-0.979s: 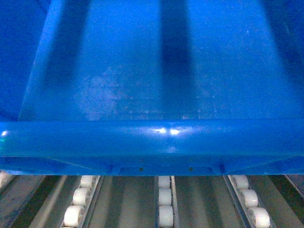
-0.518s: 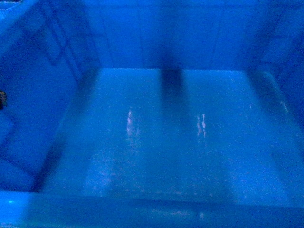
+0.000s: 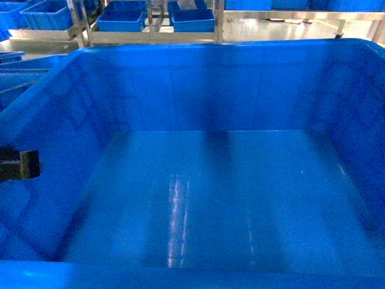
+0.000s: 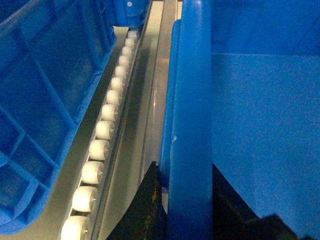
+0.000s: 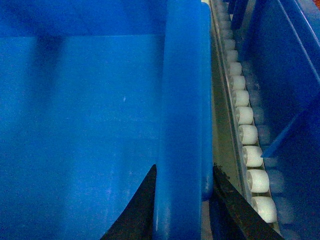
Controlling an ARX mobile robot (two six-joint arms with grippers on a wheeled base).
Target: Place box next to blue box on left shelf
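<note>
Head: box (image 3: 228, 198) interior, other blue crates beyond. Wrists: left gripper (image 4: 186, 200), right gripper (image 5: 182, 200) fingers pinching rim; shelf (image 5: 247, 135) rollers alongside.

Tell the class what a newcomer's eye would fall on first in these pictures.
The big blue box fills the head view, open and empty. At each side a gripper straddles its thick rim: the left gripper, the right gripper. Rows of white roller wheels run alongside, with other blue crates beyond them.
</note>
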